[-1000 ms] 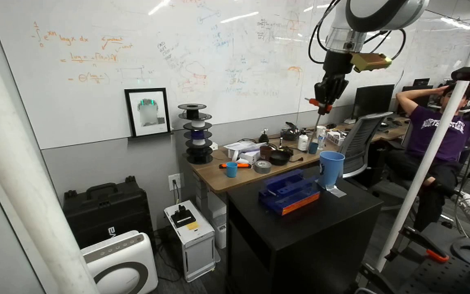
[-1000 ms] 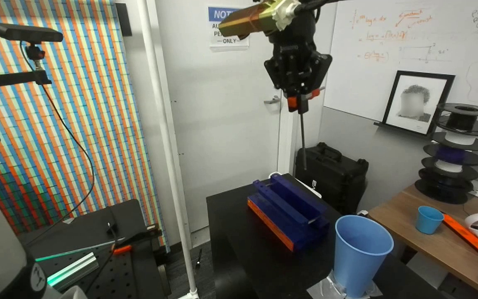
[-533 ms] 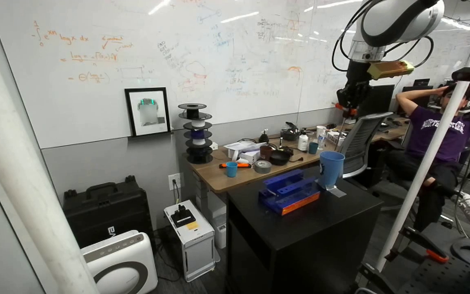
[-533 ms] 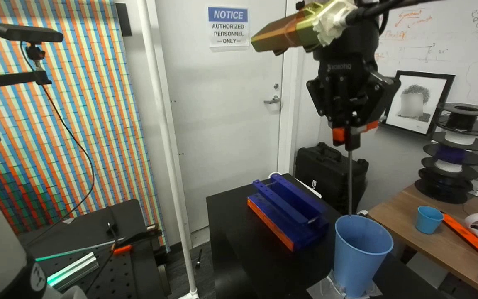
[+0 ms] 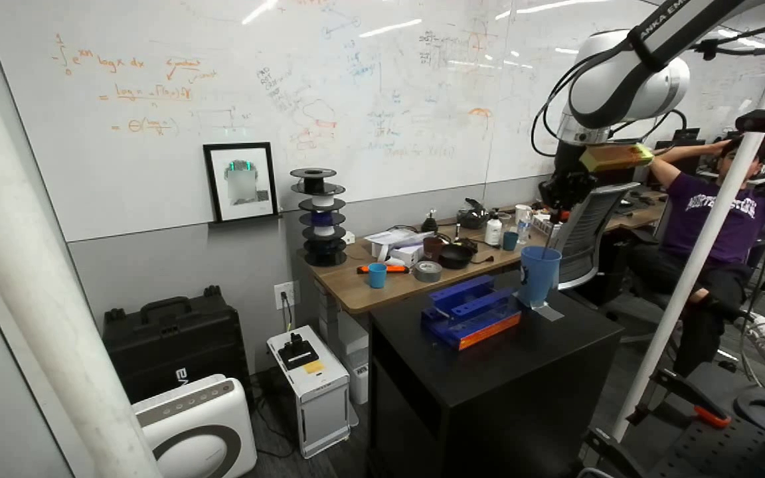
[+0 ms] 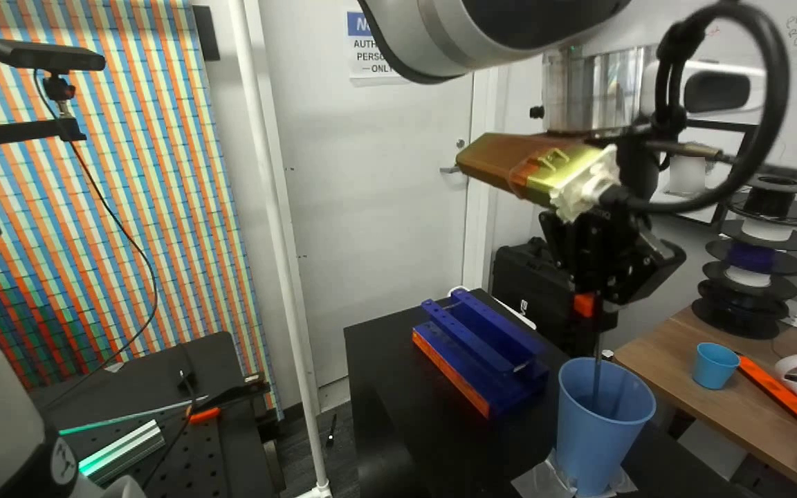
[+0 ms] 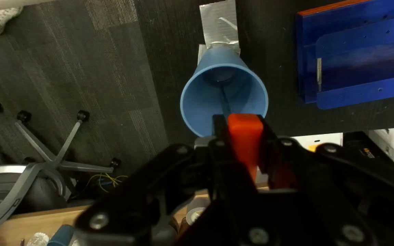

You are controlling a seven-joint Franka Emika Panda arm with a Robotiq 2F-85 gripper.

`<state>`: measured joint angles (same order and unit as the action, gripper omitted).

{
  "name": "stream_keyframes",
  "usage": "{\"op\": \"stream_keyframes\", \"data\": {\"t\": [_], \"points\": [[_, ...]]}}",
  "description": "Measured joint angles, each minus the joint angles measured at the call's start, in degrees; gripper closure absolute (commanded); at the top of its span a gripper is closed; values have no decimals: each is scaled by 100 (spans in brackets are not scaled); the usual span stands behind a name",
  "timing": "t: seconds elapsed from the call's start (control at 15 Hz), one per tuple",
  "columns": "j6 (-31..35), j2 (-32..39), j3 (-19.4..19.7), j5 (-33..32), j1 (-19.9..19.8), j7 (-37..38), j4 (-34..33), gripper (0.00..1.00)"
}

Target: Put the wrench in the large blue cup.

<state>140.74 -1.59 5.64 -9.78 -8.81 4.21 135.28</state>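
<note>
The large blue cup [image 6: 593, 453] stands upright on a black cabinet [image 5: 462, 375], with silvery tape [image 7: 218, 22] stuck at its foot. Directly over the cup is the gripper [image 7: 241, 125]; its fingers are clamped on the orange handle of the wrench [image 6: 584, 305]. The handle is above the cup's rim, while the lower part of the thin shaft is inside the cup; whether the tip touches the bottom, I cannot tell. On the same surface, near the cup but apart from it, lies a dark-blue box [image 5: 465, 309] with one orange side.

About the room: in an exterior view, beyond the cup, a wooden desk [image 5: 349, 287] carries a small blue cup [image 5: 376, 276] and a column of spools [image 5: 320, 220]. Higher behind the cup hangs a whiteboard [image 5: 382, 99] with handwriting. To the right of the cup sits a person [image 5: 684, 226] in a purple shirt, arms raised to the head. In an exterior view, a white door [image 6: 371, 228] is well behind the cup.
</note>
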Motion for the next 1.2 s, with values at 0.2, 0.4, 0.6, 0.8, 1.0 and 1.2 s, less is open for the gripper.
{"op": "stream_keyframes", "data": {"t": [0.2,0.4,0.6,0.8,1.0,1.2], "points": [[202,530,-1,506,27,-61,-30,86],[340,961,0,1028,18,-228,-107,47],[333,960,-33,1392,27,-446,-135,23],[227,389,-95,1697,61,-769,-37,2],[-285,-588,-145,2213,225,-1367,233,0],[-1206,-1572,-159,2533,599,-1667,520,0]]}}
